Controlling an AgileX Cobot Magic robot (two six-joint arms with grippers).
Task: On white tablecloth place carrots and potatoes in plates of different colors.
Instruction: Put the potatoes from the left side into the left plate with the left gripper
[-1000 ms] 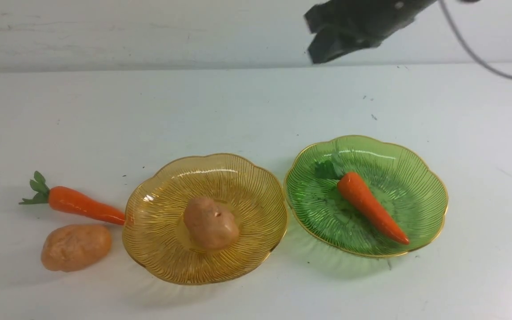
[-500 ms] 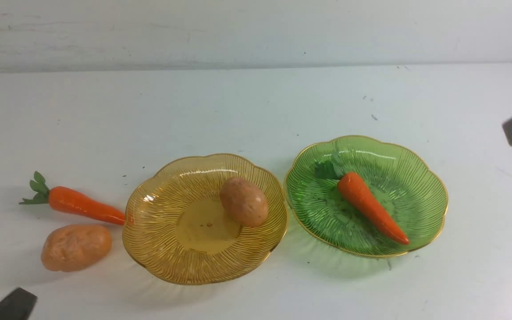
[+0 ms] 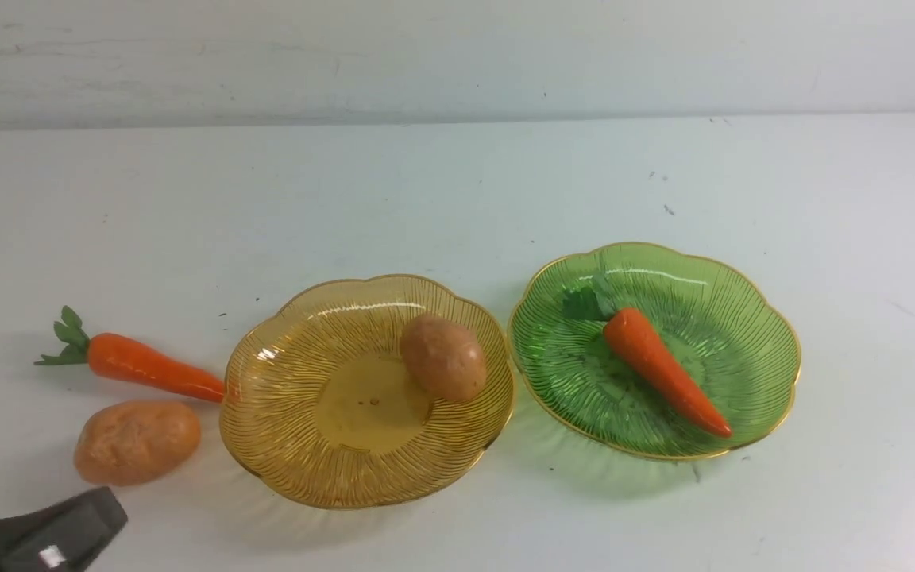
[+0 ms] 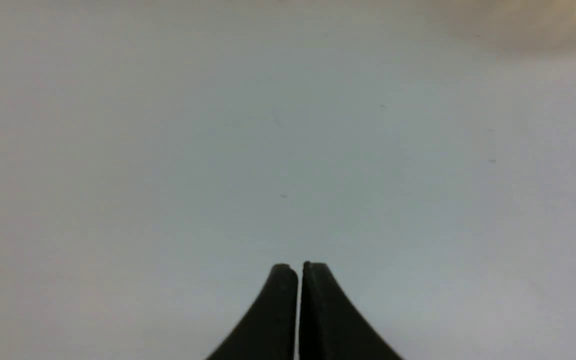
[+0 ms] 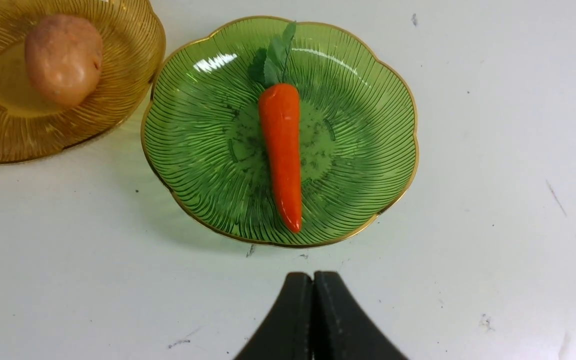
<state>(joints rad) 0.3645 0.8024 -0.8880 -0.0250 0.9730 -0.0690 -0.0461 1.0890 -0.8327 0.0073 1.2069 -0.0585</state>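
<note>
Two translucent, ribbed dishes with scalloped gold rims sit side by side, almost touching, on the plain white tablecloth (image 3: 457, 183): the amber-yellow plate (image 3: 283, 445) on the robot's left and the green plate (image 3: 751, 349) on its right. A lumpy tan potato (image 3: 443, 357) rests in the amber-yellow plate, off centre, cradled by the sloping wall nearest the green plate. A glossy orange carrot (image 3: 664, 369) with a green leafy top lies slantwise across the middle of the green plate, so each kind of vegetable has its own colour.

The second carrot (image 3: 148, 367) lies on the cloth, its tip at the amber-yellow plate's left rim. The second potato (image 3: 137, 442) sits just beside it, nearer the robot.

The left gripper (image 4: 299, 270) hovers low near the second potato, jaws pressed together and holding nothing; its wrist view shows mostly bare cloth ahead. The right gripper (image 5: 313, 280), likewise closed and empty, hangs back on the near side of the green plate.

The task looks half done. The left arm seems best placed for the loose pieces, though its jaws would have to open first.
</note>
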